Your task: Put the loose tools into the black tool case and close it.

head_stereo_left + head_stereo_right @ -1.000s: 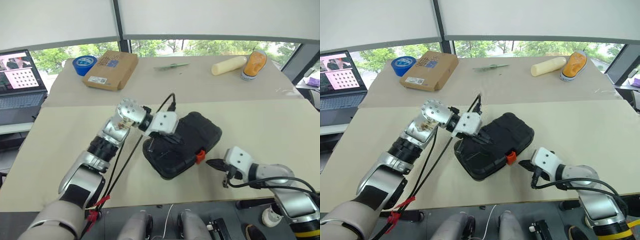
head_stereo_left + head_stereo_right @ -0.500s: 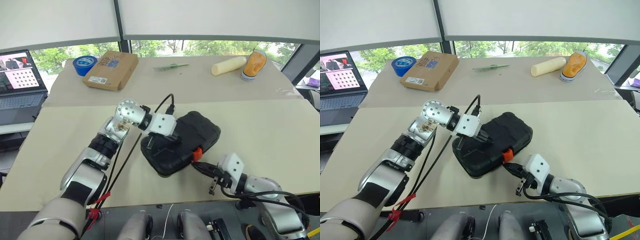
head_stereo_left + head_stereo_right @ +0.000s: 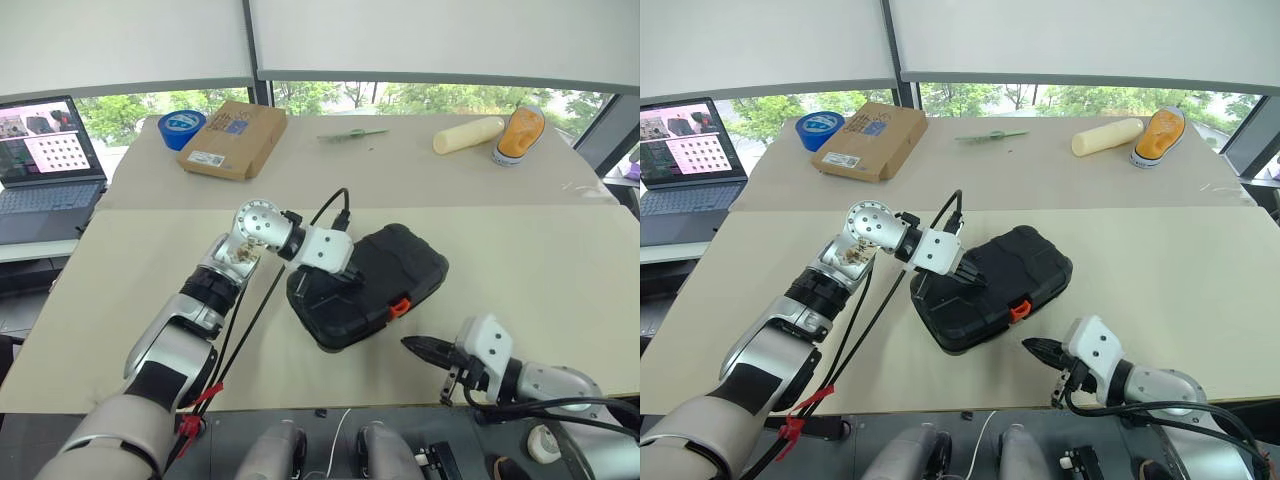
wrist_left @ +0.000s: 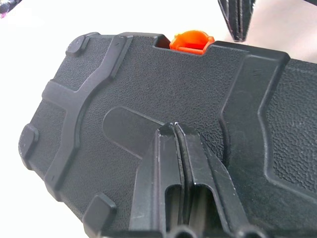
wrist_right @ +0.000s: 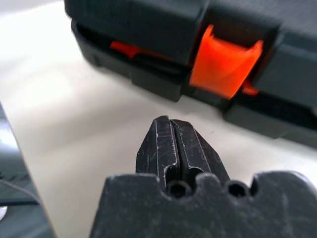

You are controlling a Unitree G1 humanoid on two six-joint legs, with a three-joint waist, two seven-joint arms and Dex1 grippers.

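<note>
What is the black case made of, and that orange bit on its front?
The flat black moulded tool case looks like hard plastic: matte, pebbly grain with raised ribs. Its orange latch seems a smoother, slightly glossy plastic, probably thinner, since light glows through it.

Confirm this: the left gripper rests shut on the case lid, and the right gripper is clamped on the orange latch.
Not quite. The right gripper is shut but short of the orange latch, as the right wrist view shows. The left gripper does rest shut on the case lid.
</note>
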